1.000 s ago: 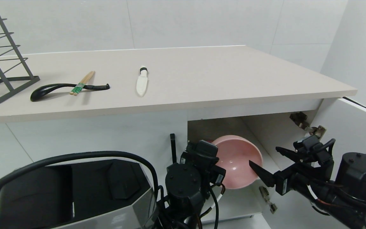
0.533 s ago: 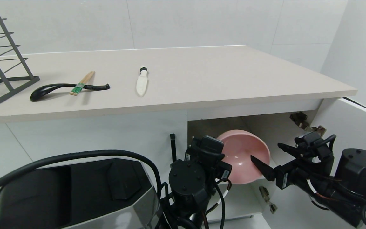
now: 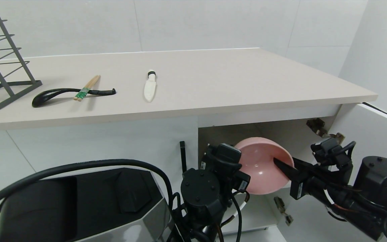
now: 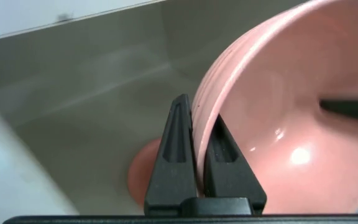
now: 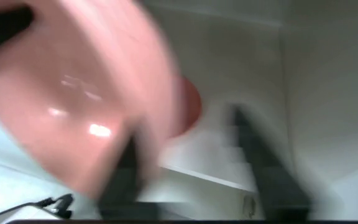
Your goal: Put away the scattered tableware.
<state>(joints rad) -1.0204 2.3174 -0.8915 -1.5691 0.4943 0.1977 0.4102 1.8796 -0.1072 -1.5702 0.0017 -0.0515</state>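
**Bowl held at the open cabinet**

Head view: the pink bowl [image 3: 262, 164] hangs tilted on its side in the mouth of the open cabinet [image 3: 281, 129], under the bench [image 3: 213, 80]. The left gripper [image 3: 236, 162] is at the bowl's left rim, with its fingertips hidden behind the wrist. The right gripper [image 3: 287, 164] has its fingers apart, one tip inside the bowl and the other outside the right rim. The door [image 3: 371, 134] stands open on the right. On the bench lie a black spoon [image 3: 55, 94], chopsticks [image 3: 86, 88] across its handle, and a white knife [image 3: 150, 86] apart to their right. A wire rack [image 3: 2, 67] stands at the left end.

Left wrist view: the left fingers [image 4: 176, 155] are clamped on the bowl's rim, one outside and one inside. Beyond them a second, red dish [image 4: 143, 177] sits on the cabinet floor.

Right wrist view: blurred. The right fingers [image 5: 260, 168] are spread, with the bowl's rim close to one of them. The dish [image 5: 190, 106] lies deeper in the cabinet.
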